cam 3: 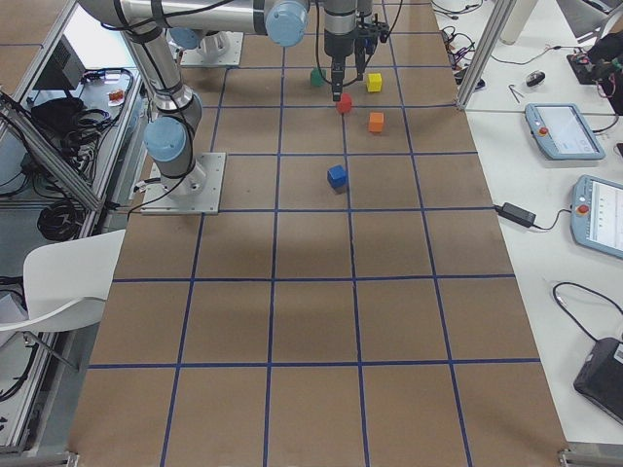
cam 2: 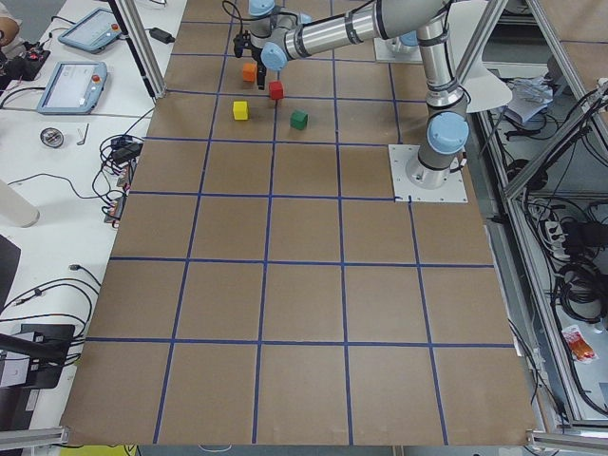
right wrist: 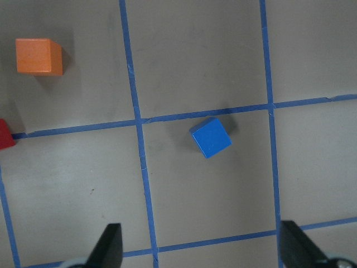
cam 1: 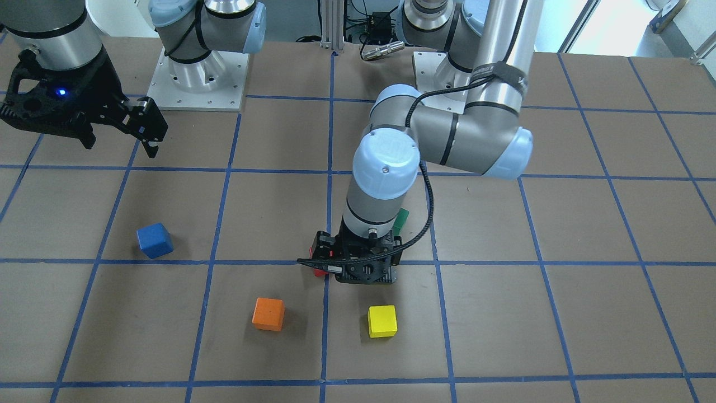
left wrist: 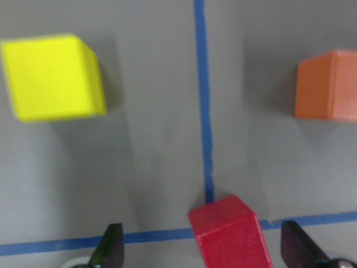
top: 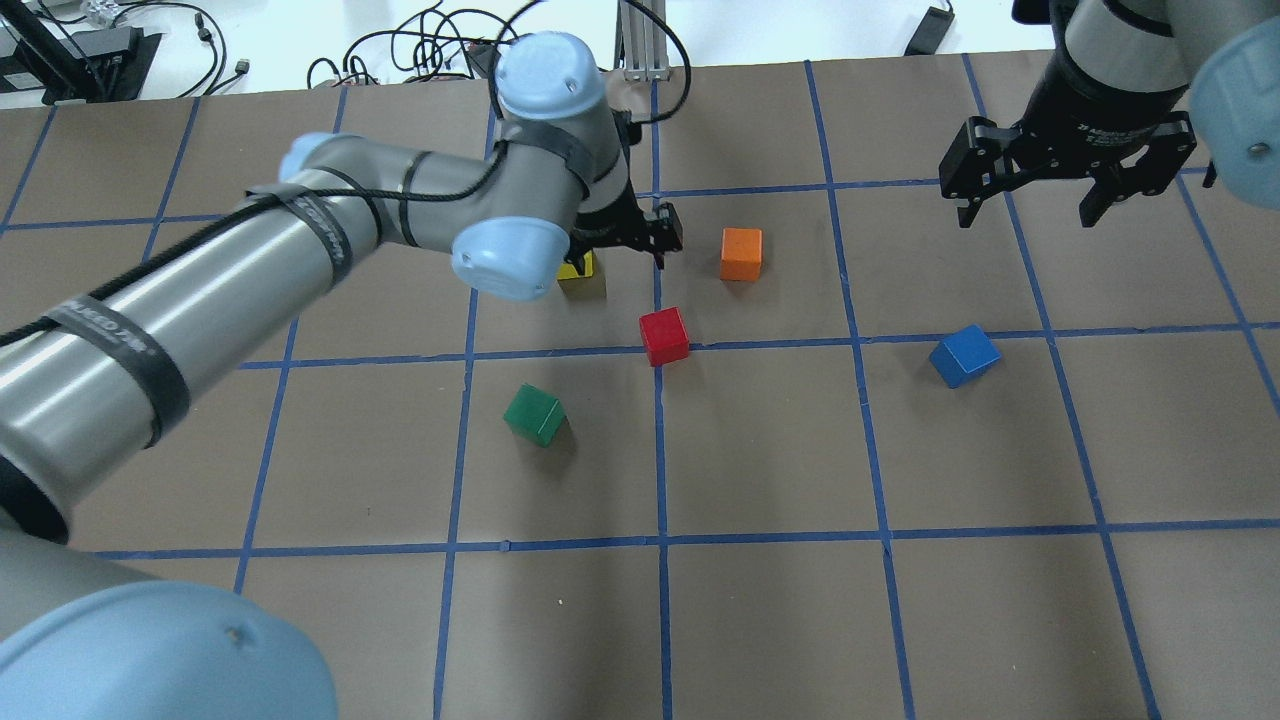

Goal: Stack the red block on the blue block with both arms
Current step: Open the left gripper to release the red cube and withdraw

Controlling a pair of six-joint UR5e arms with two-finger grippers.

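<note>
The red block (top: 664, 336) lies on a blue tape crossing near the table's middle. My left gripper (top: 645, 235) hangs over it, open. In the left wrist view the red block (left wrist: 228, 231) shows at the bottom edge between the two spread fingertips (left wrist: 111, 248), nearer the right one, and neither touches it. In the front view the gripper (cam 1: 358, 268) hides all but a sliver of red (cam 1: 319, 272). The blue block (top: 964, 355) lies alone toward my right side. My right gripper (top: 1025, 195) is open and empty, high above the table beyond it; the blue block (right wrist: 211, 137) shows in its wrist view.
An orange cube (top: 741, 253) and a yellow cube (top: 580, 272) lie just beyond the red block, one on either side of the left gripper. A green cube (top: 535, 414) lies on its near left. Brown table with a blue tape grid (top: 660, 540).
</note>
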